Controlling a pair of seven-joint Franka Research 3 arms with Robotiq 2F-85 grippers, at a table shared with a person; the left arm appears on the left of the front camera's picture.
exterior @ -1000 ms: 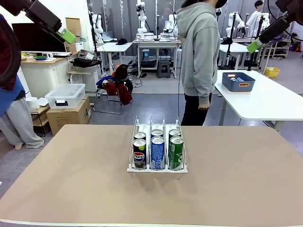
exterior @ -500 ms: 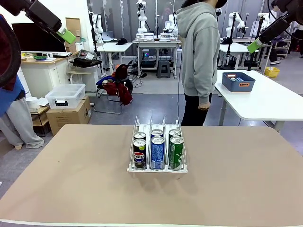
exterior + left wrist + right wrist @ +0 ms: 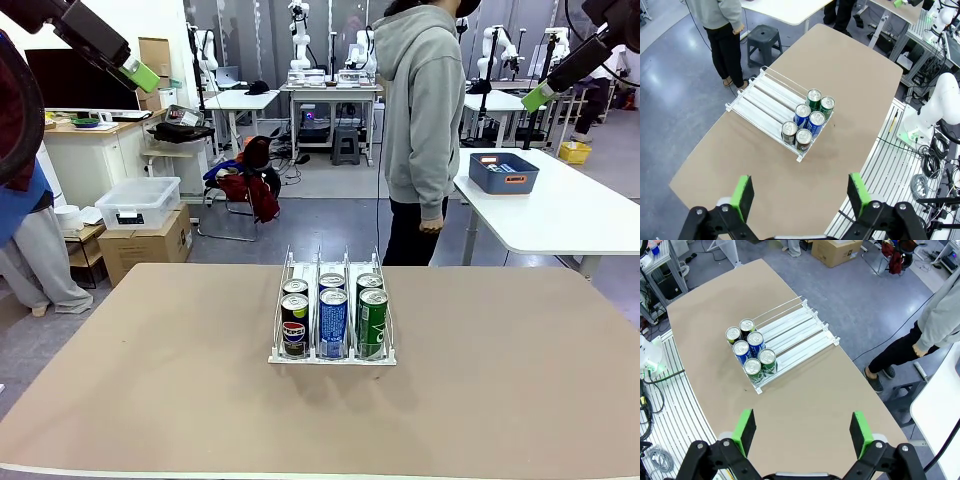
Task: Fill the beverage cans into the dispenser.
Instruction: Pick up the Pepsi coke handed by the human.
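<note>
Dispenser (image 3: pixel 762 97) at middle of surface (image 3: pixel 150 380), three lanes, six beverage cans (image 3: pixel 333 322) upright, two per lane, grouped at the robot-side end. Black Pepsi pair (image 3: pixel 294 325) in left lane, blue pair (image 3: pixel 809 119) in middle lane, green pair (image 3: pixel 372 320) in right lane. Left pincer (image 3: pixel 801 191) wide open, gripping nothing, high above surface. Right pincer (image 3: pixel 803 429) likewise open and unladen, high above surface. Person (image 3: pixel 425 120) standing beyond far edge.
</note>
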